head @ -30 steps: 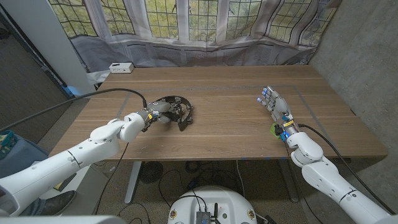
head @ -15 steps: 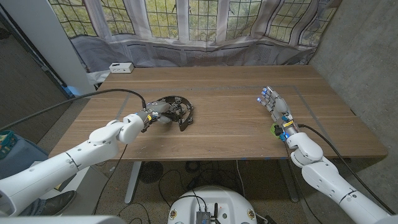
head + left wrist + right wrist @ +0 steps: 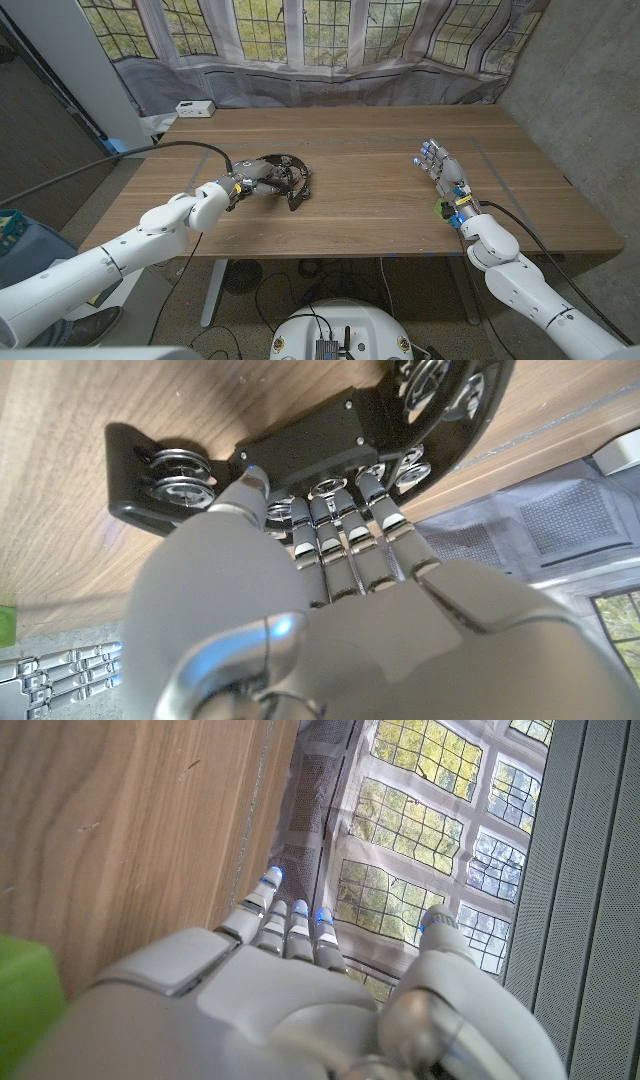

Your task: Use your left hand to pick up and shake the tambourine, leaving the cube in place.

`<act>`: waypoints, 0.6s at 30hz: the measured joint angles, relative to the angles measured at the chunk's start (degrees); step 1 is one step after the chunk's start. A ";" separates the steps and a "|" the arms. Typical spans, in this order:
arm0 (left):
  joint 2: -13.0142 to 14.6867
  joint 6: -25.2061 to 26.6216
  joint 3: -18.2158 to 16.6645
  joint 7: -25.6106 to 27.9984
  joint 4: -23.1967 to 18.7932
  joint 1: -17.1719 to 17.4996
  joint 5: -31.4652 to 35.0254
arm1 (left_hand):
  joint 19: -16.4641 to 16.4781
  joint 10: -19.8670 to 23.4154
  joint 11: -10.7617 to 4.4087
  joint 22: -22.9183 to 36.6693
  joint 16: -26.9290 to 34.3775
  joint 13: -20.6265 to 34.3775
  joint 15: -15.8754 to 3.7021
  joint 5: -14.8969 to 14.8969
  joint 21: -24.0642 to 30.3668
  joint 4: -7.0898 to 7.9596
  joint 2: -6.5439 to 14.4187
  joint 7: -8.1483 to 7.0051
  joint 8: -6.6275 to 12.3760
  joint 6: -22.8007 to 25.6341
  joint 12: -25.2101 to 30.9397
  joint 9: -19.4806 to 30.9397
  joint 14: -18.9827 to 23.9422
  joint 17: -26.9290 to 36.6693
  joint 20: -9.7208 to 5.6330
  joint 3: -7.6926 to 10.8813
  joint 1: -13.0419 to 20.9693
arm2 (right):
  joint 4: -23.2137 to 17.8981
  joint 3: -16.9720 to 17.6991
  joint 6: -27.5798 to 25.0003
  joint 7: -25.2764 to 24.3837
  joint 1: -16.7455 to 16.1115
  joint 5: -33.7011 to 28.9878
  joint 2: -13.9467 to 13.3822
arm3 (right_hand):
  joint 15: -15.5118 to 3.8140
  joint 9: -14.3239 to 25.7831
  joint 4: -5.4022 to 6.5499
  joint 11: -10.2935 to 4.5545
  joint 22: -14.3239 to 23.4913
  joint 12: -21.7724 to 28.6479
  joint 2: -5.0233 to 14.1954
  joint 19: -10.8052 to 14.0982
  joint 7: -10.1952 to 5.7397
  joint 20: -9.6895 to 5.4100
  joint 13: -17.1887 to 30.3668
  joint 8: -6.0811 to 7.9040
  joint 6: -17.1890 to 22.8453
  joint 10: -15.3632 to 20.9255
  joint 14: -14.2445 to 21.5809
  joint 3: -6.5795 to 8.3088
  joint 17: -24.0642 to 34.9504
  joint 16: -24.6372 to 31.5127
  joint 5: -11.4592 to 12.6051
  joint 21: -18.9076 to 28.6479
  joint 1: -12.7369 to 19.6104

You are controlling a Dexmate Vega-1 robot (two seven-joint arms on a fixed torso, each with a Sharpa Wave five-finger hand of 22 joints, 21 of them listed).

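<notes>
On the wooden table [image 3: 360, 200], left of middle, lies the black tambourine [image 3: 288, 178]; the left hand [image 3: 250, 183] curls its fingers [image 3: 340, 525] over the frame. Beside a green cube [image 3: 441, 208], the right hand [image 3: 443, 170] rests, fingers extended, holding nothing.

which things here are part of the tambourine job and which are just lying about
Part of the job:
- tambourine, black, under the left hand's fingers
- left hand
- green cube, beside the right hand; it stays put

Just lying about:
- white box at the table's far corner
</notes>
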 measured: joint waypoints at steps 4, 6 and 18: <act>0.26 0.20 -0.63 0.95 -0.66 0.59 -0.45 | -0.44 -0.09 0.73 0.16 0.00 -0.38 0.48 0.00 -0.47 2.52 1.85 0.57 0.00 0.31 0.38 0.00 -0.48 0.03 0.44 -0.45 -3.84 | 0.08 0.01 0.13 0.00 -0.01 -0.04 0.02 | 0.00 0.00 0.00 0.00 0.00 0.00 0.00 0.00 0.00 0.00 0.00 0.00 0.00 0.00 0.00 0.00 0.00 0.00 0.00 0.00 0.00; 0.49 0.21 -1.74 1.70 -1.76 1.74 -0.88 | -0.85 -0.73 1.37 0.16 0.00 -0.68 1.02 -0.12 -0.63 4.20 2.73 1.30 0.00 -0.47 0.38 0.00 -1.02 -0.05 0.85 -0.95 -6.59 | 0.12 0.02 0.19 0.00 -0.01 -0.06 0.03 | 0.00 0.00 0.00 0.00 0.00 0.00 0.00 0.00 0.00 0.00 0.00 0.00 0.00 0.00 0.00 0.00 0.00 0.00 0.00 0.00 0.00; 1.04 1.70 -4.28 5.55 -4.27 4.49 -2.64 | -3.60 -6.77 2.87 0.16 -0.28 -2.41 3.19 -0.92 -3.32 8.17 1.31 1.86 -0.50 -9.09 0.11 -0.80 -7.10 -0.40 3.02 -3.97 -15.69 | 0.16 0.07 0.20 0.02 -0.02 -0.07 0.06 | 0.00 0.00 0.00 0.00 0.00 0.00 0.00 0.00 0.00 0.00 0.00 0.00 0.00 0.00 0.00 0.00 0.00 0.00 0.00 0.00 0.00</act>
